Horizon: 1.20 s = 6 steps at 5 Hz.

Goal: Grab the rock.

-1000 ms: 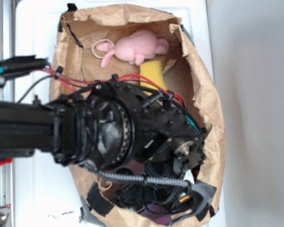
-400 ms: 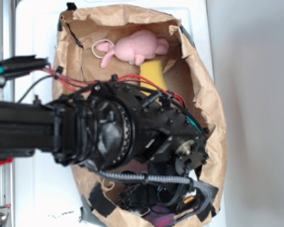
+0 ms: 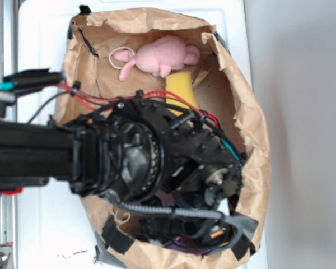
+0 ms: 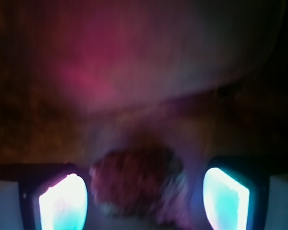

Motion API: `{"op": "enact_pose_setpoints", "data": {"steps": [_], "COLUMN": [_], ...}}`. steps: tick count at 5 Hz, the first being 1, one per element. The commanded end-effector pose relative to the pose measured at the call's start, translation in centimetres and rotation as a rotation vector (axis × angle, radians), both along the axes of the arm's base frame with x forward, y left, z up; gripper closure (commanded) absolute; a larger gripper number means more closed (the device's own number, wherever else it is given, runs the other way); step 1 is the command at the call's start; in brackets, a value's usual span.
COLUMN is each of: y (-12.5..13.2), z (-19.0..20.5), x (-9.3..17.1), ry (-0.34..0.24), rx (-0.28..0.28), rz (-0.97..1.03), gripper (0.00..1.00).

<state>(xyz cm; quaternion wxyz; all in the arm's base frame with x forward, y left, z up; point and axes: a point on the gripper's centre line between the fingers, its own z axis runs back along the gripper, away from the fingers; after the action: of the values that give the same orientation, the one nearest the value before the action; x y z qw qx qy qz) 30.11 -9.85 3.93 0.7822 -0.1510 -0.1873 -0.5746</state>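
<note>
In the wrist view the rock point(image 4: 137, 182), dark reddish-brown, lumpy and blurred, lies between the two glowing pale pads point(image 4: 62, 201) of my gripper point(image 4: 144, 199). The jaws stand apart, with a narrow gap on the rock's left and a wider one on its right. The gripper is open around the rock, low over the dim brown bag floor. In the exterior view my black arm point(image 3: 157, 157) reaches down into the near end of the paper bag point(image 3: 252, 129) and hides both the rock and the fingers.
A pink plush toy point(image 3: 159, 56) lies at the far end of the bag, with a yellow sponge point(image 3: 182, 87) just below it, partly under the arm. The bag's crumpled walls stand close around the wrist. Red and black cables run along the arm.
The arm has shifted slightly to the right and sunk a little deeper into the bag. The plush toy and sponge have not moved.
</note>
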Motion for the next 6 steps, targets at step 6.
{"op": "enact_pose_setpoints", "data": {"steps": [6], "y": [9.3], "z": [8.6], "x": [-0.5], "ry": [-0.149], "rx": [-0.007], "rz": [0.417], "gripper": [1.0]}}
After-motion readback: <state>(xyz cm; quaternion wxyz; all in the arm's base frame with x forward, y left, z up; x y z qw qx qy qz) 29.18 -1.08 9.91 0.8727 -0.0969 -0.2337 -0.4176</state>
